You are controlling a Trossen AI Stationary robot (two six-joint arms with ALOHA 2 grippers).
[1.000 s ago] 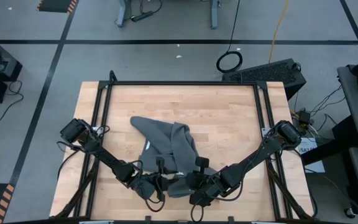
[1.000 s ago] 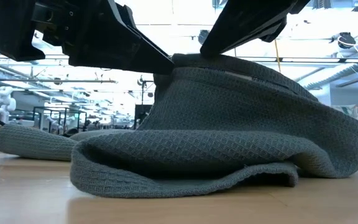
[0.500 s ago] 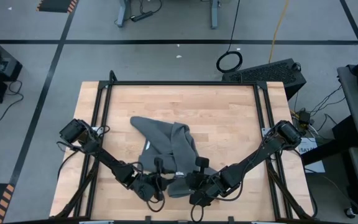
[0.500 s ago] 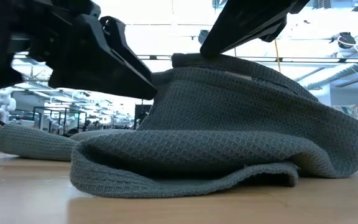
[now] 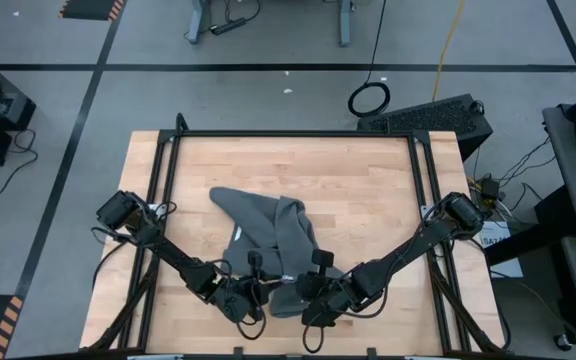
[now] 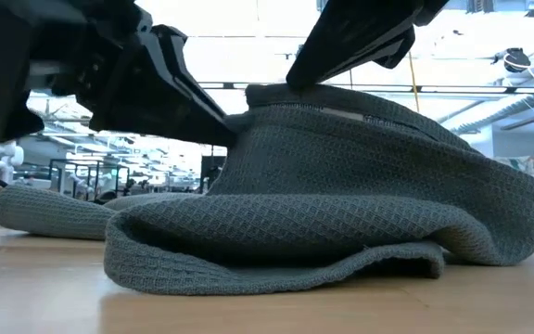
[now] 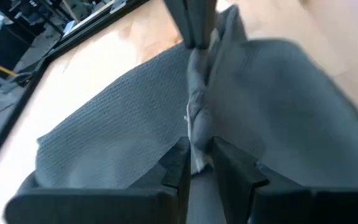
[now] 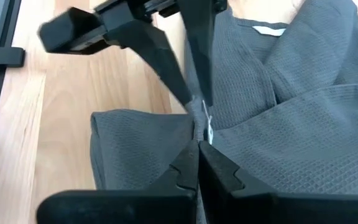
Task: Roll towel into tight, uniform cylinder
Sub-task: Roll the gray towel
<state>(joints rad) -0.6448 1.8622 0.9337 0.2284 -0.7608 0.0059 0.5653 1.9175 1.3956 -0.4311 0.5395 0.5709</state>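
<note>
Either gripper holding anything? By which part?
Both pinch the crumpled dark grey cloth towel at its raised near fold: right gripper shut on it, left gripper closing beside.

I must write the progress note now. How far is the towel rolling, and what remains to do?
Done: nothing that looks like a roll. The towel lies crumpled in loose folds on the table.
In hand: the right gripper is shut on a raised fold near the front edge, and the left gripper pinches the same fold beside it.
Left: flattening the cloth, then rolling it into a tight, even cylinder.
</note>
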